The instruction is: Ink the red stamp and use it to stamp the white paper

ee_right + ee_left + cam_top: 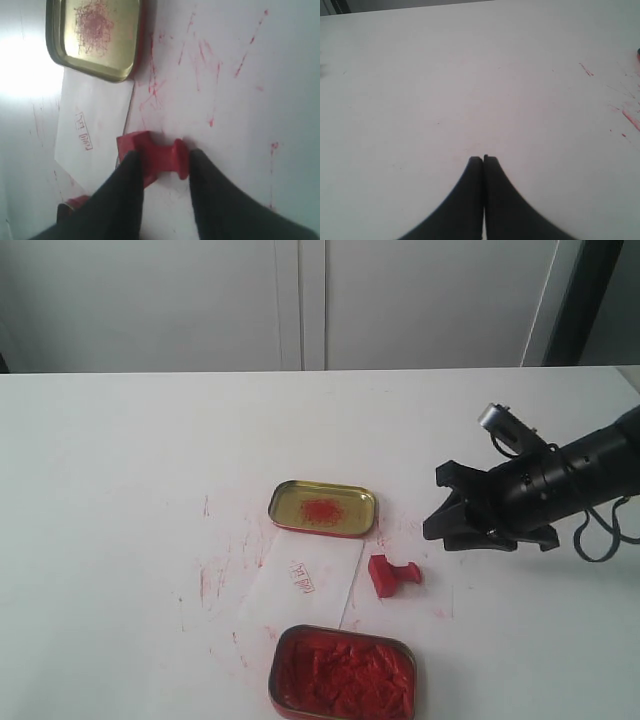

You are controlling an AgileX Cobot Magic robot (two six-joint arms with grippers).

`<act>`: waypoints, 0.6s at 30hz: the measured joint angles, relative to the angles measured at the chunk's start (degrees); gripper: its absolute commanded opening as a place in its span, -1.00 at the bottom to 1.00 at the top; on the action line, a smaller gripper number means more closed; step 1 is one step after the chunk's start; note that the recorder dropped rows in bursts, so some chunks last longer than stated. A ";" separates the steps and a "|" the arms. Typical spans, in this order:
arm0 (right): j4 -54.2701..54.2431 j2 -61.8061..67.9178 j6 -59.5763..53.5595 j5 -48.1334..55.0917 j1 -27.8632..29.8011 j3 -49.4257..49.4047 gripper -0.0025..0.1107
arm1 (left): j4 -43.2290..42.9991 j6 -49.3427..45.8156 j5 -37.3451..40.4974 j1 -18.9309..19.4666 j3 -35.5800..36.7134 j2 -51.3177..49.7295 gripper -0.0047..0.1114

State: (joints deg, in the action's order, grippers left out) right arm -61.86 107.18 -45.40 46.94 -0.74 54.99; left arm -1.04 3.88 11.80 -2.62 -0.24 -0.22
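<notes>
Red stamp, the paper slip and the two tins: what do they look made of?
The red stamp: likely moulded plastic, uniform bright red, smooth with a dull sheen.
The paper slip: thin matt white paper, lying flat, bearing a red mark.
The shallow tin: seemingly metal, shiny gold inside.
The filled tin: dark rim, probably metal; holds lumpy red paste.

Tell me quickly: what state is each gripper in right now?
Left gripper: closed, holding nothing.
Right gripper: open, fingers apart near the red stamp, which lies on its side, not gripped.
</notes>
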 measured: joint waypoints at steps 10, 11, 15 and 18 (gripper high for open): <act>3.39 -7.09 0.26 -0.66 0.00 -6.31 -0.96 | 0.00 0.00 0.00 0.00 0.00 0.00 -0.92; 3.71 -8.08 0.26 -0.90 0.00 -7.10 -0.96 | 0.00 0.00 0.00 0.00 0.00 0.00 -0.92; 5.18 -12.73 0.26 -3.53 0.00 -10.52 -0.96 | 0.00 0.00 0.00 0.00 0.00 0.00 -0.92; 6.65 -16.92 0.63 -6.75 0.00 -13.34 -0.96 | 0.00 0.00 0.00 0.00 0.00 0.00 -0.92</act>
State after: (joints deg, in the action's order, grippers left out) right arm -55.21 90.26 -44.77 40.19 -0.74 41.65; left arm -1.04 3.88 11.80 -2.62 -0.24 -0.22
